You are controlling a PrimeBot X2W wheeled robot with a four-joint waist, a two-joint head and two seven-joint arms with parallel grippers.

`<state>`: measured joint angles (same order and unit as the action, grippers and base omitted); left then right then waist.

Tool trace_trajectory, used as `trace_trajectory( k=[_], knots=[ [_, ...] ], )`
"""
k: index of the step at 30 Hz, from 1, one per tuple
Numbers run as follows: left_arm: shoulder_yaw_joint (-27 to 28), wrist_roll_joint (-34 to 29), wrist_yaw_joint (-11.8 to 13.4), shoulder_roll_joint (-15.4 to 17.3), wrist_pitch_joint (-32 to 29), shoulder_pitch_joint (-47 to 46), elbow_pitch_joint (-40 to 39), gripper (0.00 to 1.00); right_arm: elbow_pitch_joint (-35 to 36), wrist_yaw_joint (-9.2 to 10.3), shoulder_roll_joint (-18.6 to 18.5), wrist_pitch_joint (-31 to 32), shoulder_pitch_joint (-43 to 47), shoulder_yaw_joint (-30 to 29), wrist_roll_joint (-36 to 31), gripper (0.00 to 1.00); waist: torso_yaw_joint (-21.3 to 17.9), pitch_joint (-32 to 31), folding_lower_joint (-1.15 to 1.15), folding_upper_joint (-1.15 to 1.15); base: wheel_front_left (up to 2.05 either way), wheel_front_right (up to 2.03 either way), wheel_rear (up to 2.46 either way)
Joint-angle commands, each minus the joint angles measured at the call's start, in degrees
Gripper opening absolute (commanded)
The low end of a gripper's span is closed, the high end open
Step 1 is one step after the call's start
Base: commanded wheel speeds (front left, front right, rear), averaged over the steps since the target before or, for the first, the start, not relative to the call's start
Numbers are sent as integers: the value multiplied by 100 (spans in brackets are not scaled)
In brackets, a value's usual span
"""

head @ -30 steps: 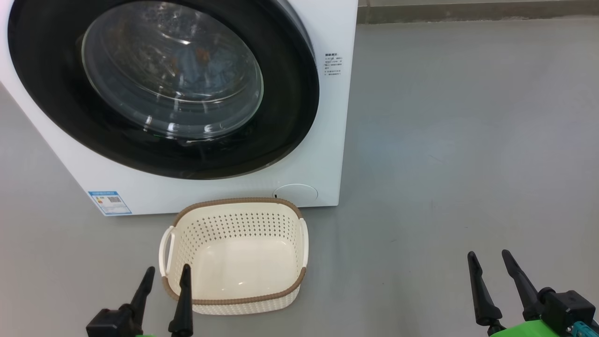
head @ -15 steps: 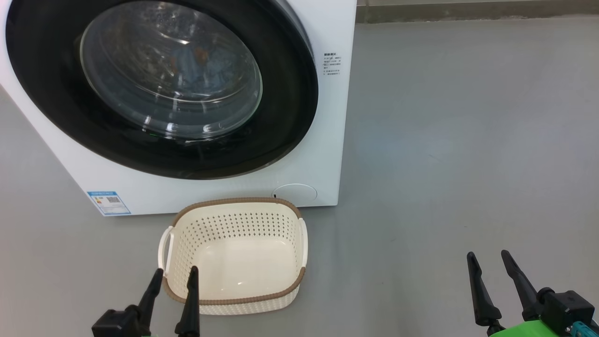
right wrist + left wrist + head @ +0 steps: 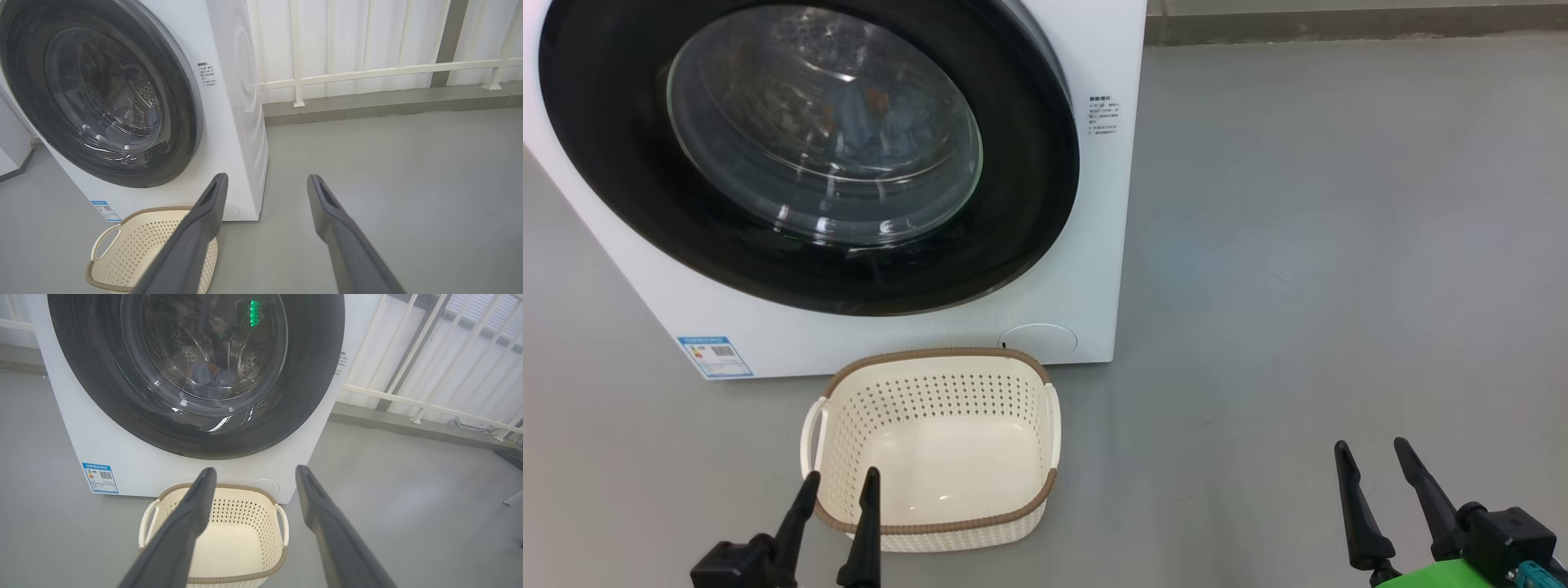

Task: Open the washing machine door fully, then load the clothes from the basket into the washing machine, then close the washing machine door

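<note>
The washing machine [image 3: 1086, 278], a white front-loader, stands with its door [image 3: 1033, 188] closed flush against its front. The glossy black rim rings a clear glass bowl. Behind that glass, low in the steel drum, lies what appears to be the clothes [image 3: 210, 377], a blue bundle with an orange patch, though reflections blur it. The basket [image 3: 935, 357] sits on the grey floor [image 3: 1298, 245] just in front of the washing machine, below the door and to the right of the blue label sticker [image 3: 715, 356], with its bare cream bottom showing. The left gripper [image 3: 840, 476] hangs at the side of the basket farthest from the washing machine. Its two dark fingers are spread wide and hold nothing, and their tips lie over the near left part of the brown rim; contact cannot be judged. The right gripper [image 3: 1371, 447] is well off to the right of the washing machine over open floor. It is also spread wide and empty, and far from the basket. A white railing [image 3: 367, 73] runs behind the washing machine.
</note>
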<state>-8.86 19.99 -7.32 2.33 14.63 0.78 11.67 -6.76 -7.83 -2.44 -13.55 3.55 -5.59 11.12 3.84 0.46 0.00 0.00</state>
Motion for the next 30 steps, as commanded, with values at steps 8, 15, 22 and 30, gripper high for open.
trace_trajectory(
  k=[8,15,22,30],
  knots=[
    [-41,139,0,-38,-8,73,167,0,-233,-1,33,9,24,10,-5,0,4,-4,0,0,0,0,0],
    [2,504,3,-28,-86,83,211,0,-328,1,39,109,-17,3,387,0,-15,-16,12,0,0,0,0],
    [70,985,2,5,-195,27,223,0,-358,3,33,234,-83,-1,904,0,-40,-7,0,0,0,0,0],
    [141,1461,-2,32,-306,-29,237,0,-387,5,28,361,-149,-8,1421,0,-64,-9,0,0,0,0,0]
  ],
)
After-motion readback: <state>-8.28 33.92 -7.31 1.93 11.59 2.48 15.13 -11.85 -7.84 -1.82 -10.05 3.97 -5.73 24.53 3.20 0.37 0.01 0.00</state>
